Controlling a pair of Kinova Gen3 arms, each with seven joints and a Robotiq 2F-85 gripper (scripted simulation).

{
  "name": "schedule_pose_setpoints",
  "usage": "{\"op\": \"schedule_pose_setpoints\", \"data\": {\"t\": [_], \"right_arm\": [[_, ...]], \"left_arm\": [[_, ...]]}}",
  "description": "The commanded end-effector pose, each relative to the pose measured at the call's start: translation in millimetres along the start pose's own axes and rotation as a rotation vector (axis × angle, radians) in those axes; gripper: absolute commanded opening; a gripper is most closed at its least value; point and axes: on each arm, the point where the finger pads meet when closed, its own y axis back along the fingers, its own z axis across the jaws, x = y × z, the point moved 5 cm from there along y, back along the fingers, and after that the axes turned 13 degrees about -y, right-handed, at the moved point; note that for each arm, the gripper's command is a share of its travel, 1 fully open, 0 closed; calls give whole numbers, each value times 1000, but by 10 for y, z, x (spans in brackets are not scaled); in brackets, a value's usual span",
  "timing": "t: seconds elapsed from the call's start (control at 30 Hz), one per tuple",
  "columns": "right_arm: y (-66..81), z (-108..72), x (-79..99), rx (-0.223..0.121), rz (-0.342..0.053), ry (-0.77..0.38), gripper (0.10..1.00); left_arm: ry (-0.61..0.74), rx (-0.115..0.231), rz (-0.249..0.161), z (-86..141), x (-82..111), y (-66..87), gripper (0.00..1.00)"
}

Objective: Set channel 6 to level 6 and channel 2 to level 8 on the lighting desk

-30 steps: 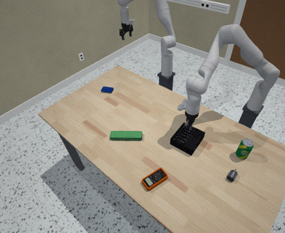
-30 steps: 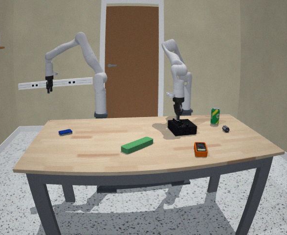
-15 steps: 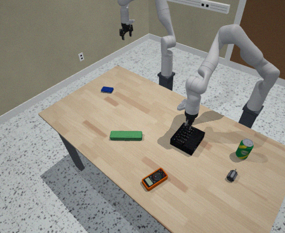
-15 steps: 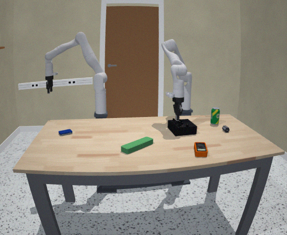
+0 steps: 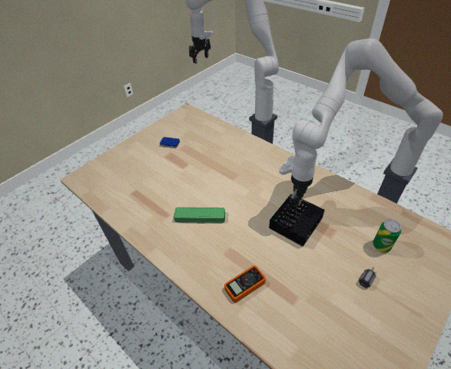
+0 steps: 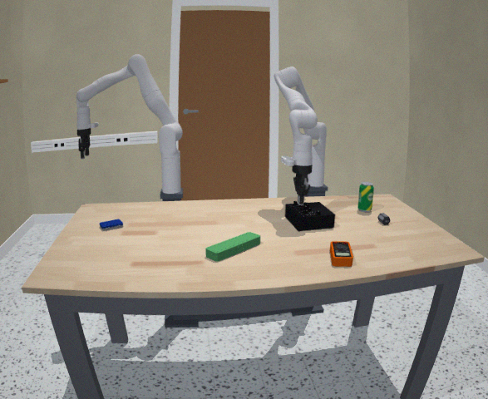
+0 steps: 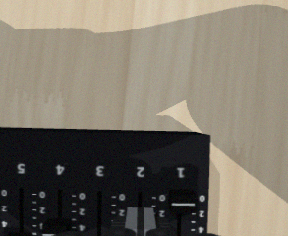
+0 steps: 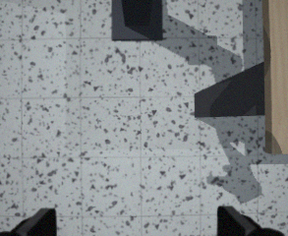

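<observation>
The left fingers are closed together with nothing gripped between them, and their tips are set over the channel 2 slot of the lighting desk. The channel 2 fader cap cannot be made out; it is probably hidden at or beyond the tips. The slot runs away from the numbered edge, down the left wrist view, with 0 nearest the numerals and higher levels farther on. A push toward 8 would therefore have to be kept along that line, clear of the neighbouring faders.

The numerals 1 to 5 are read upside down, with 0, 2 and 4 on the scales. The channel 1 cap is seen near its 0 end, just beside the fingers. Channel 6 is not clearly shown.

The desk rests on the worktop, nearer the left arm. The right fingers are spread wide, well apart from it. On the green can, the label is too small to be read.
</observation>
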Motion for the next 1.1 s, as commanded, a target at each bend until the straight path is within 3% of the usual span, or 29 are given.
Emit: {"op": "schedule_pose_setpoints", "data": {"t": [0.0,0.17,0.53,1.07], "right_arm": [[7,1,-2,0,-2,0,1000],[7,1,-2,0,-2,0,1000],[7,1,-2,0,-2,0,1000],[7,1,-2,0,-2,0,1000]], "left_arm": [[0,3,0,-6,-1,34,99],[0,3,0,-6,-1,93,99],[0,3,0,-5,-1,382,99],[0,3,0,-5,-1,407,99]]}}
